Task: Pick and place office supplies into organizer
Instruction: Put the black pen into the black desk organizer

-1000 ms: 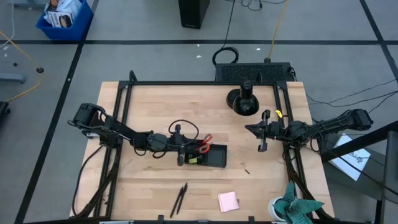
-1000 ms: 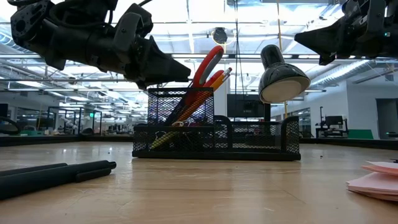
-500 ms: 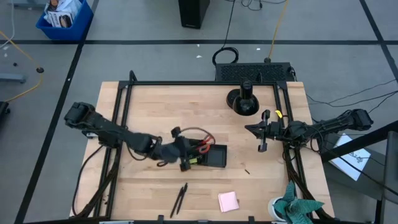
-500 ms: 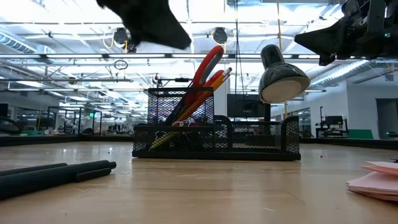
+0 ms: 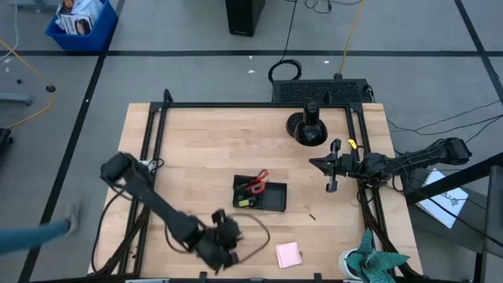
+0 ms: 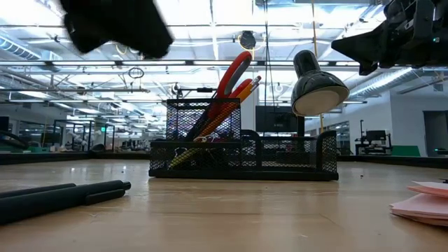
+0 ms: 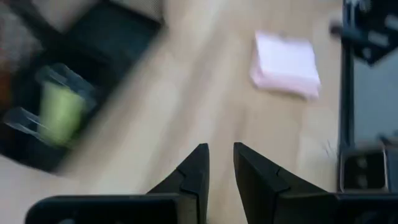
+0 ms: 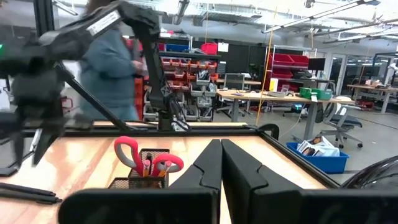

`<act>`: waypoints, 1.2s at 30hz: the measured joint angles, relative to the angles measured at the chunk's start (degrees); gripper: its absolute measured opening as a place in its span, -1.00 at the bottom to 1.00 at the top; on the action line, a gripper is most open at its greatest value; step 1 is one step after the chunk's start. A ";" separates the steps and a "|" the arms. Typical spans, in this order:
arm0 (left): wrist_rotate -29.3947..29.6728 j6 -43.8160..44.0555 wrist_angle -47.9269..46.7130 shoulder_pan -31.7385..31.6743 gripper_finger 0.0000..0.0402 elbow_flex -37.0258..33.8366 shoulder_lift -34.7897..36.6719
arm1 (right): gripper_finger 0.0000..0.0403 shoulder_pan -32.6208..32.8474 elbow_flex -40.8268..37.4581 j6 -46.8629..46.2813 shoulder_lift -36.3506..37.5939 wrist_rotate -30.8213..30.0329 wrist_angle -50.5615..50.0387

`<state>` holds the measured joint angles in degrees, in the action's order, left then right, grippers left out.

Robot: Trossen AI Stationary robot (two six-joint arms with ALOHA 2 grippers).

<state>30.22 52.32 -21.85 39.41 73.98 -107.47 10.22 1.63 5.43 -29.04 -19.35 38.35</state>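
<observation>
Hovering the left gripper (image 5: pixel 224 244) over the front part of the surface (image 5: pixel 196 157), with its fingers (image 7: pixel 193 168) standing a narrow gap apart and gripping nothing. Showing blurred in every view but its own wrist view, so not telling its exact pose. Lying ahead of those fingers and to one side: the pink sticky-note pad (image 7: pixel 285 57), flat on the wood. Sitting ahead of them to the other side: the black organizer (image 7: pixel 118 31), with a blurred yellow-green thing (image 7: pixel 59 112) inside one compartment.

Holding, in the organizer's (image 6: pixel 280 157) taller mesh compartment, the red-handled scissors (image 6: pixel 234 70) standing handles up and leaning, with the orange pencils (image 6: pixel 245 87) leaning beside them. Not telling for sure what is lying in the lower compartment. Resting apart from the organizer and nearer the surface's front edge in the low view: two dark pens (image 6: pixel 63 196), side by side.

Keeping the right gripper (image 5: pixel 314 162) raised near the right edge of the surface, fingers (image 8: pixel 211 165) pressed together and carrying nothing. Standing well ahead of those fingers: the organizer, scissors handles (image 8: pixel 134 149) rising above its mesh. Lying close behind them, by the frame rail: a tiny yellow piece (image 5: pixel 352 144). Standing off to their side, at the back of the surface: the round black stand (image 5: pixel 306 126). Bunching at the front right corner: a teal cloth (image 5: pixel 377 263).
</observation>
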 joint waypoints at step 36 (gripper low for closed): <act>-4.27 18.67 -16.46 6.83 -1.00 10.55 -10.68 | -1.00 0.00 -0.02 -1.69 -0.04 0.17 -0.92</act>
<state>25.95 70.99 -38.31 46.24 84.53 -118.15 10.22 1.61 3.75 -29.08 -19.18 37.43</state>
